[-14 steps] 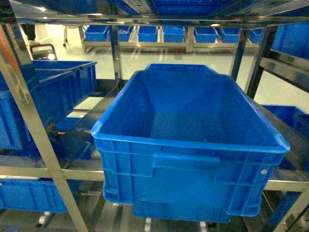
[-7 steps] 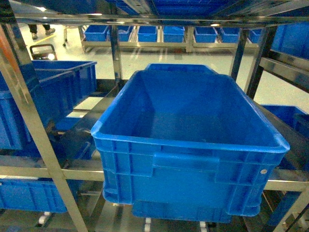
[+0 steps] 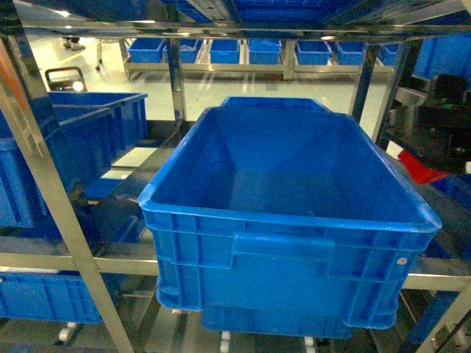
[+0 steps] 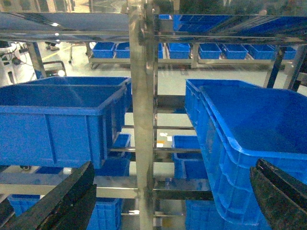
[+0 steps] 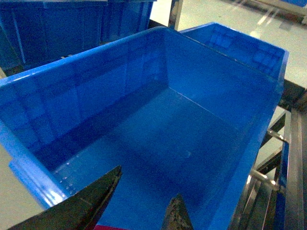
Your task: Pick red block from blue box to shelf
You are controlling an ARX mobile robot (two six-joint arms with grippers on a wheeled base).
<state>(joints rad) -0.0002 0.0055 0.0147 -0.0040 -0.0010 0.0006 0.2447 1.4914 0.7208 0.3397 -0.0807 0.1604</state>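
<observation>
My right gripper [image 3: 429, 156] reaches in from the right edge of the head view, beside the right rim of a large dark blue crate [image 3: 287, 220] on the steel shelf [image 3: 44, 184]. It is shut on the red block [image 3: 421, 168], which shows as a red patch under the black fingers. In the right wrist view a red sliver of the block [image 5: 108, 227] sits between the fingers of the gripper [image 5: 146, 182], above the crate's bare floor [image 5: 158, 143]. My left gripper [image 4: 177, 201] is open, facing a shelf post [image 4: 142, 120]. The blue box is out of view.
More dark blue crates fill the neighbouring bays [image 3: 81, 140] and the lower level [image 3: 44, 298]. Another row of crates [image 3: 243, 51] stands on a far rack. A steel rail [image 3: 221, 29] crosses overhead. Shelf rails [image 5: 268, 191] run right of the crate.
My right gripper, carrying the red block, has come into the head view from the right; half a second ago it was not there. The crates have not moved.
</observation>
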